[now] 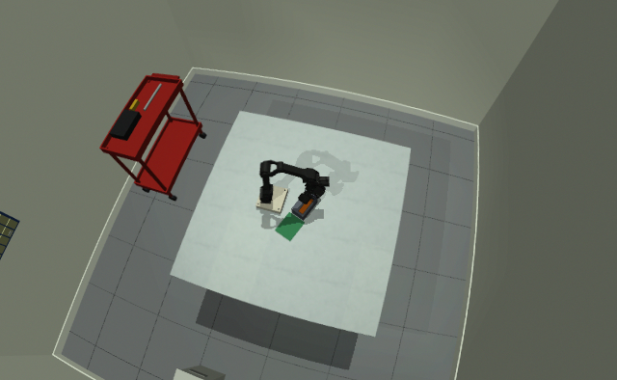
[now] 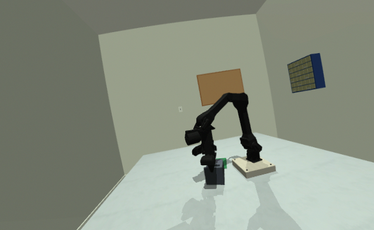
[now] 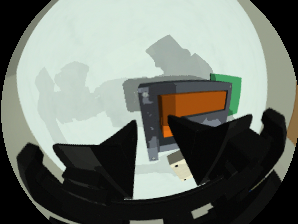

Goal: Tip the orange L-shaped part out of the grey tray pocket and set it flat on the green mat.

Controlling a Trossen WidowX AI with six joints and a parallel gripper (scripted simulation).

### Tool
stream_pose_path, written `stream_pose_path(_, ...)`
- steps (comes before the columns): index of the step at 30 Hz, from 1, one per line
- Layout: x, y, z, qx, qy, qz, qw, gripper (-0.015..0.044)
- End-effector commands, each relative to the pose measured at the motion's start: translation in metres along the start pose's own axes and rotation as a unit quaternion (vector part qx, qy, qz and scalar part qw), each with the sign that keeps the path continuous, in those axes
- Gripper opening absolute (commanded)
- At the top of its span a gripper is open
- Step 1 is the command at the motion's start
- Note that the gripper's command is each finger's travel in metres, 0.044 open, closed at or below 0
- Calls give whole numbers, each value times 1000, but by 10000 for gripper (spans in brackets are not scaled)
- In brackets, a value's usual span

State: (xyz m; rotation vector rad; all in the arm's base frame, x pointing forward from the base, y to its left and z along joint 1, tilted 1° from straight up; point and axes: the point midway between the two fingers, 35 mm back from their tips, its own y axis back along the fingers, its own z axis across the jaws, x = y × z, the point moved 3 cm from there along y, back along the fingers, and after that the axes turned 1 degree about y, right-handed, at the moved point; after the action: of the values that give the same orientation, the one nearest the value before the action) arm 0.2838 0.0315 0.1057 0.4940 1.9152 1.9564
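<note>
The orange L-shaped part (image 1: 308, 205) (image 3: 200, 104) lies in the pocket of the grey tray (image 1: 299, 214) (image 2: 210, 176) (image 3: 147, 117). Its L-shaped end shows in the wrist view, partly hidden by the right finger; whether the part is level or slightly tilted I cannot tell. My gripper (image 2: 211, 168) (image 3: 152, 121) is partly open with nothing between its fingers. It points down over the tray's end by the L-shaped end; contact is not clear. The green mat (image 1: 290, 228) (image 2: 224, 163) (image 3: 235, 92) lies at the tray's other end, with nothing on it.
The arm's cream base plate (image 1: 280, 200) (image 2: 257, 170) (image 3: 181, 169) stands on the pale table (image 1: 260, 260) (image 2: 158, 187) beside the tray. A red cart (image 1: 169, 154) stands on the floor off the table.
</note>
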Motion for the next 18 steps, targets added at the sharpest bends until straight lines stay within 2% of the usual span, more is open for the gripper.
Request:
stream_pose_path(1,0,-5,0,-2,-2,0,1000,180)
stream_pose_path(18,0,-33,1,-2,-2,0,1000,180)
